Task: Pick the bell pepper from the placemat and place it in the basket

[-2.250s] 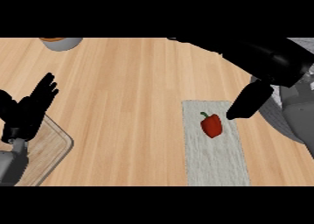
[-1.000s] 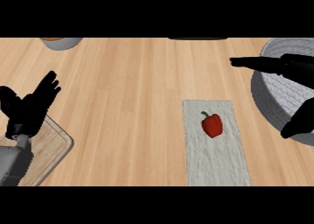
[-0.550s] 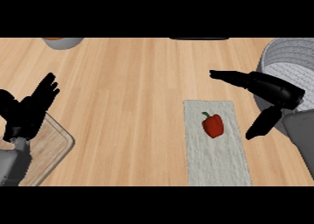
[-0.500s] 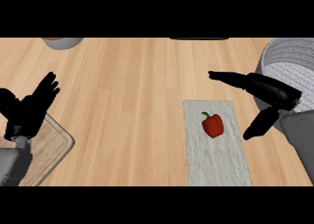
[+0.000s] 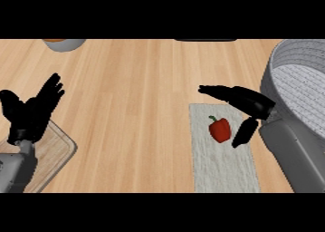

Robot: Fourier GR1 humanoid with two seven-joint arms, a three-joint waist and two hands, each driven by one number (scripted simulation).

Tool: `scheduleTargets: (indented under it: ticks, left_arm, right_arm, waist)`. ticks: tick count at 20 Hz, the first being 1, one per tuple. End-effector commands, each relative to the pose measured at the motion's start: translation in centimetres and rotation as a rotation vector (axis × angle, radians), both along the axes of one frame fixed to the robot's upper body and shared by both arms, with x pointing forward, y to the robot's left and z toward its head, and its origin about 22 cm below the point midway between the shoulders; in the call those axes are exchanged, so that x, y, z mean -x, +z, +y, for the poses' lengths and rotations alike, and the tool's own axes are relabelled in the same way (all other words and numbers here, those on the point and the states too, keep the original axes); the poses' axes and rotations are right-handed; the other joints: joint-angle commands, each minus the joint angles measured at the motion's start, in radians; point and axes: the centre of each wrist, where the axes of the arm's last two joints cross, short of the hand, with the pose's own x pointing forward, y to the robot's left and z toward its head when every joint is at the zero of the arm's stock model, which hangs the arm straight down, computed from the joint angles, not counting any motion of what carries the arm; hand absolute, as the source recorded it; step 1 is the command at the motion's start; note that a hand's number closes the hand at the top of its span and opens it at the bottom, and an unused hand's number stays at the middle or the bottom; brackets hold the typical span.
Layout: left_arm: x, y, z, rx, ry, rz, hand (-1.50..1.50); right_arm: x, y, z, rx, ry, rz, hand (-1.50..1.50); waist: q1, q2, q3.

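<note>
Head view: bell pepper (image 5: 219,130) just left of the open right hand.

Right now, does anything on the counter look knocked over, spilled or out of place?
Nothing stands out. The bell pepper lies on the placemat, which sits straight on the counter. The basket stands at the right. The right hand is open beside the pepper; the left hand rests open at the left.

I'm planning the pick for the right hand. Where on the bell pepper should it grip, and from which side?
Probably around the bell pepper's red body, not the thin green stem pointing up-left. The right hand is open just to its right, thumb beside it, so closing in from the right and above seems most direct, as it lies free on the placemat.
</note>
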Motion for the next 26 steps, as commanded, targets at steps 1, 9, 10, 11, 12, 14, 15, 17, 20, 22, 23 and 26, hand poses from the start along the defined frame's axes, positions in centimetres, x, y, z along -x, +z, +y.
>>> scheduleTargets:
  ticks: [1,9,10,11,12,14,15,17,20,22,23,26]
  left_arm:
    - [0.1,0.4,2.0,0.007,-0.008,0.004,0.00]
    - [-0.2,-0.8,1.4,-0.003,0.013,0.002,0.00]
    - [0.1,-0.7,1.9,0.000,0.001,0.018,0.00]
    - [1.0,1.0,1.9,0.015,-0.003,0.000,0.00]
    - [1.8,-2.0,0.9,0.019,-0.012,0.003,0.00]
    - [-0.3,-1.8,1.0,-0.003,0.007,0.013,0.00]
    - [0.4,-1.4,0.4,-0.008,0.005,-0.002,0.00]
    - [-0.7,1.0,-0.7,0.013,0.013,0.005,0.00]
    - [0.3,-0.4,0.8,0.001,-0.027,0.001,0.00]
    - [0.4,-0.6,1.5,-0.001,0.019,0.004,0.00]
    - [-0.6,-0.7,1.0,-0.007,0.002,-0.004,0.00]
    - [-0.9,0.7,1.2,0.008,0.010,0.006,0.00]
  right_arm:
    - [-1.4,-1.1,0.8,0.068,0.029,0.011,-1.50]
    - [-0.2,-3.2,-0.3,0.068,0.029,0.019,-1.50]
    - [-1.5,-2.4,-1.4,0.059,0.033,0.018,-1.50]
    - [0.0,-3.5,-1.9,0.043,0.025,0.020,-1.50]
    - [-0.7,-4.4,-3.2,0.052,0.039,0.024,-1.50]
    - [-0.8,-2.6,-1.6,0.037,0.053,0.043,-1.50]
    - [-0.6,-3.5,-1.9,0.020,0.064,0.070,-1.50]
    - [0.9,-3.7,-2.9,0.028,0.101,0.052,-1.50]
    - [-0.1,-4.4,-2.0,0.022,0.121,0.044,-1.50]
    - [0.6,-3.0,-3.5,0.036,0.121,0.047,-1.50]
    - [1.4,-3.7,-1.1,0.032,0.114,0.046,-1.50]
    - [0.7,-3.9,-1.6,0.068,0.082,0.011,-1.50]
  waist:
    - [0.003,0.001,0.000]
    - [-0.006,-0.001,0.000]
    - [-0.003,0.000,0.000]
    - [-0.003,-0.002,0.000]
    - [0.001,0.001,0.000]
    - [-0.007,-0.001,0.000]
    - [-0.004,-0.001,0.000]
    - [-0.008,-0.002,0.000]
    - [-0.002,0.000,0.000]
    - [-0.006,-0.002,0.000]
    - [-0.009,-0.002,0.000]
    - [-0.007,-0.002,0.000]
